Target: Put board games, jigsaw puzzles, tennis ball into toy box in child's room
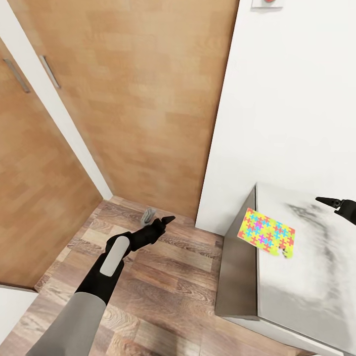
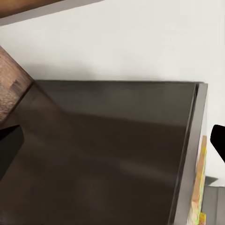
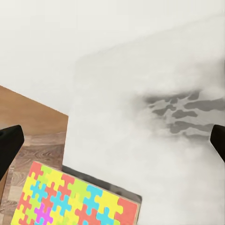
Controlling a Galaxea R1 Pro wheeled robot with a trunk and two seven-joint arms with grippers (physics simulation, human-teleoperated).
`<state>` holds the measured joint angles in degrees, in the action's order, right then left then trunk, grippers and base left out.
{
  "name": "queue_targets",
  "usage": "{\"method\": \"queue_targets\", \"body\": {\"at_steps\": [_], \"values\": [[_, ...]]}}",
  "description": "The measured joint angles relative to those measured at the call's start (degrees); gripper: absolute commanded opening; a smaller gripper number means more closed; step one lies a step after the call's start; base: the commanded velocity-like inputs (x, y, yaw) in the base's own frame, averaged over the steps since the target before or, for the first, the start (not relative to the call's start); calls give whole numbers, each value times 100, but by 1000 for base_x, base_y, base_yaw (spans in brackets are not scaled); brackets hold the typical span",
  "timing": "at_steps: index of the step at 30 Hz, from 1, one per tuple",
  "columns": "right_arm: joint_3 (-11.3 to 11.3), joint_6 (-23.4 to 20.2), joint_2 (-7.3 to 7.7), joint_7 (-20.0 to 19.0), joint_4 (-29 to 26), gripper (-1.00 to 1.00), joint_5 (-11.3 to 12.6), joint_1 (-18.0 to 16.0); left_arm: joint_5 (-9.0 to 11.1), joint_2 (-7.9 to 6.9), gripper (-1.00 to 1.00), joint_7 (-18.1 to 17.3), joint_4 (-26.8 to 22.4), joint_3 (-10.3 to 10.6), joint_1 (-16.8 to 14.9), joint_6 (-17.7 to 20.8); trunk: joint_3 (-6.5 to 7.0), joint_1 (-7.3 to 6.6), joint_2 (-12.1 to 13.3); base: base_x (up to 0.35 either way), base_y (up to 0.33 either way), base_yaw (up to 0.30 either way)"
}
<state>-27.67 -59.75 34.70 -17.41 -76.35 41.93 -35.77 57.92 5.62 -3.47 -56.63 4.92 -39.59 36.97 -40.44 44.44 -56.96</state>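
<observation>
One toy in sight: a jigsaw puzzle (image 1: 267, 234) is lying flat near the back left corner of the counter (image 1: 296, 291), jutting out over its left edge, with nothing touching it.
Puzzle build: it is showing as a thin flat board of interlocking yellow, pink, green and blue pieces (image 3: 77, 199), with a pale wooden edge along one side.
Counter surface: the top is reading as pale, smooth and stone-like with a dark grey mottled smear, while the end panel facing the left arm is looking dark, plain and slightly glossy (image 2: 103, 154).
Right gripper (image 1: 332, 202): it is hovering over the counter top beyond the puzzle, well apart from it; its dark fingertips are sitting at opposite sides of the right wrist view, so it is standing wide and carrying nothing, likely readying for a pick.
Left gripper (image 1: 160, 222): it is hanging low over the wood-plank floor (image 1: 163, 291), beside the counter's end, seemingly parked out of the way; the fingers are standing parted and empty.
Surroundings: wood-grain wardrobe doors (image 1: 143, 94) with slim metal handles and a plain white wall (image 1: 296, 109) are closing in the corner.
Task standing: the puzzle is not yet in the toy box.
</observation>
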Motion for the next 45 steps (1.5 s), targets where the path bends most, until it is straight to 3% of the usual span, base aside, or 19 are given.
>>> {"method": "queue_targets", "body": {"at_steps": [31, 45], "values": [[-2, 0, -24, 5, -21, 100, -8, 3, -6, 7, 100, -16, 4, 41, -43, 7, -557, 681, -1244, 0, 0, 0], [-2, 0, -29, 6, -21, 100, -8, -2, -53, -29, 100, -825, 100, 41, -46, 149, -808, 989, -1806, 0, 0, 0]]}}
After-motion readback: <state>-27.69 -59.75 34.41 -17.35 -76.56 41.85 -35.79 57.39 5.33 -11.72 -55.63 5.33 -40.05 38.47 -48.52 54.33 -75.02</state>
